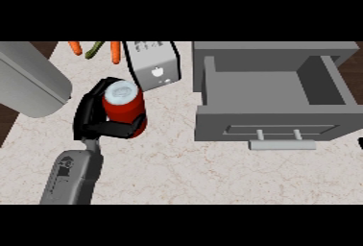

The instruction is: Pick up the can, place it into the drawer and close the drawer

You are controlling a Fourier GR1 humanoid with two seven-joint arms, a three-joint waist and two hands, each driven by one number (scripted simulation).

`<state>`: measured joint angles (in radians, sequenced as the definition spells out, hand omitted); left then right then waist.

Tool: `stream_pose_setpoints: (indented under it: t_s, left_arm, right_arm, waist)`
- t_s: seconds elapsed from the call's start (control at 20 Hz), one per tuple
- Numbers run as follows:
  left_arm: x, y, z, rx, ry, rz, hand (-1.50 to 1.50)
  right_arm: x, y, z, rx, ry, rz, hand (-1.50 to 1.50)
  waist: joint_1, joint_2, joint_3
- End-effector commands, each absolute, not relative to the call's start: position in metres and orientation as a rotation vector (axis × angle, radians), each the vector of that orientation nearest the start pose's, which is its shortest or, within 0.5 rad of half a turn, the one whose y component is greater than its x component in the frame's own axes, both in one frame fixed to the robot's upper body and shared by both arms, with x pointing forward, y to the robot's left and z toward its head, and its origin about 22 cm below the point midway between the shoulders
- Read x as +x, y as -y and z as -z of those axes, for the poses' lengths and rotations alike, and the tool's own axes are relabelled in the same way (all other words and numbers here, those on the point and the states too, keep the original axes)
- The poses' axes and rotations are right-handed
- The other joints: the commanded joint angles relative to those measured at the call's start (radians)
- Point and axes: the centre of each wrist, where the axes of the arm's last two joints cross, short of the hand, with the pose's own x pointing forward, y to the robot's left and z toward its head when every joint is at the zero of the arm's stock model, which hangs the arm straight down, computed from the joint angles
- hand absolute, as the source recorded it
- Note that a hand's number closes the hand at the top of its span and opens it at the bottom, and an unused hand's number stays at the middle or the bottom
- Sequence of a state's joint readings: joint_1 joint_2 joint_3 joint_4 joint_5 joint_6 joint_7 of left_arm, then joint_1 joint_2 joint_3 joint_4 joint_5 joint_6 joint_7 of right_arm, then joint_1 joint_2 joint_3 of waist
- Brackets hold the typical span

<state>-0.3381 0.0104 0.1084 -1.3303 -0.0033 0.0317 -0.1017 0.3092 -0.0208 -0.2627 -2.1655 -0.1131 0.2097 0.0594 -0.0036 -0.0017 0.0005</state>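
Your left hand [92, 115] has its fingers [117, 127] curled round the red can [125, 106], which stands upright over the marbled tabletop [184, 168], left of the grey drawer [273, 89]. The drawer is pulled open, its handle [282, 143] facing you, well apart from the can. Of your right hand [360, 142] only a dark sliver shows at the right edge, so you cannot tell how it is set.
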Motion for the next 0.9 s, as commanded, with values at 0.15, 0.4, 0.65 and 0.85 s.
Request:
stream_pose_setpoints:
  t_s: [0.15, 0.4, 0.65, 0.85]
  left_arm:
    - [0.342, -0.166, -0.096, -0.043, 1.770, 0.037, 1.50]
    - [0.331, -0.132, -0.125, -0.062, 1.770, 0.108, 1.50]
    - [0.375, -0.098, -0.170, -0.039, 1.818, 0.144, 1.50]
    - [0.375, -0.067, -0.183, -0.045, 1.827, 0.166, 1.50]
  right_arm:
    - [0.151, 0.319, -0.078, -0.183, 1.851, 0.040, -1.50]
    - [0.132, 0.296, -0.097, -0.190, 1.830, 0.042, -1.50]
    - [0.126, 0.294, -0.108, -0.181, 1.833, 0.041, -1.50]
    - [0.127, 0.314, -0.107, -0.196, 1.832, 0.035, -1.50]
  waist:
    - [-0.003, 0.001, 0.000]
    - [-0.003, -0.001, 0.000]
    - [-0.017, 0.003, 0.000]
    - [-0.018, 0.002, 0.000]
